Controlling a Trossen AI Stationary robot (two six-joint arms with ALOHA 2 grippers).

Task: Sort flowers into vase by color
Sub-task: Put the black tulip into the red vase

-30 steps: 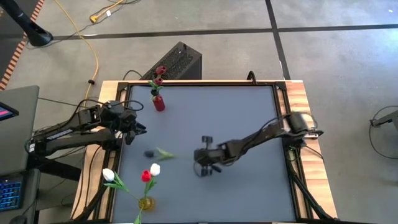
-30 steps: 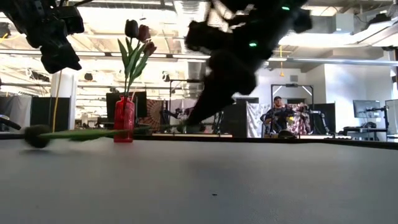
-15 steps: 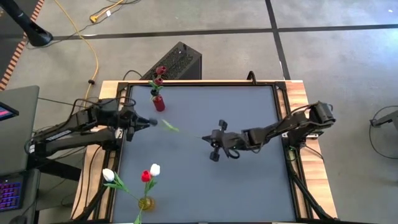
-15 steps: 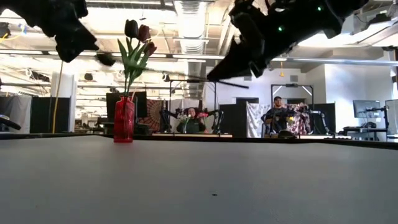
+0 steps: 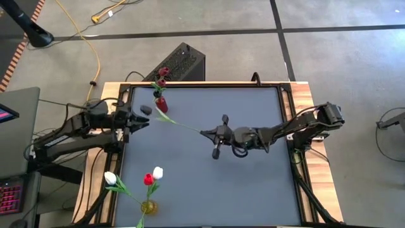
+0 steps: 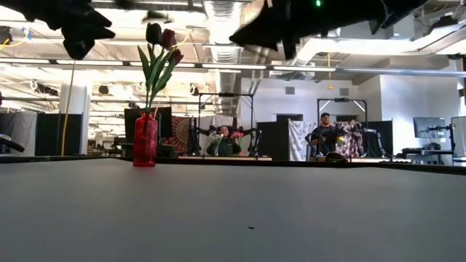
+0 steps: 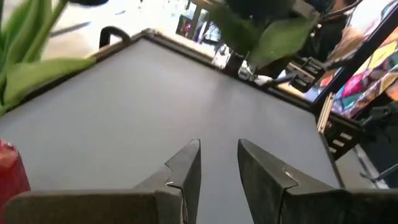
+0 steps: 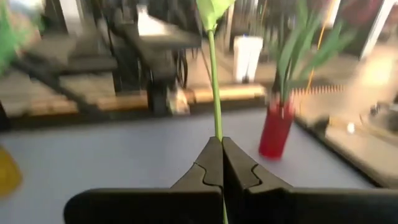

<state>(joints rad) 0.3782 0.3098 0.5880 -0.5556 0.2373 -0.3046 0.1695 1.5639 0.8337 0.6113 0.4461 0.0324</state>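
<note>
My right gripper (image 5: 204, 132) is shut on the stem end of a dark-headed tulip, over the middle of the table. The tulip's stem (image 5: 183, 126) runs from it toward the far left, past a leaf (image 5: 166, 118), to the dark head (image 5: 145, 109) beside the red vase (image 5: 162, 105). The red vase holds dark and red tulips (image 5: 162, 72) and shows in the low view (image 6: 145, 140). My left gripper (image 5: 140, 120) is open and empty at the table's left edge, just near of the head. A yellow vase (image 5: 149, 206) holds white and red tulips. My right gripper pinches the thin green stem near its cut end (image 8: 217, 132) between its two shut fingers (image 8: 239, 168). It comes level from the table's right, and the stem sticks out straight ahead of the fingertips. The tulip is lifted clear of the table, its head pointing far left.
The left gripper's fingers (image 7: 186, 171) point over bare grey tabletop (image 5: 215, 183), with the red vase (image 7: 12, 177) beside them. The yellow vase stands at the near left edge. A black box (image 5: 180, 63) lies beyond the far edge. People sit in the room behind (image 6: 324, 135).
My right gripper has risen and gone toward the far edge, lifting the dark-headed tulip clear of the table. The tulip's head has swung from the near left of the table up to beside the red vase. My left gripper has shifted a little toward the far edge.
</note>
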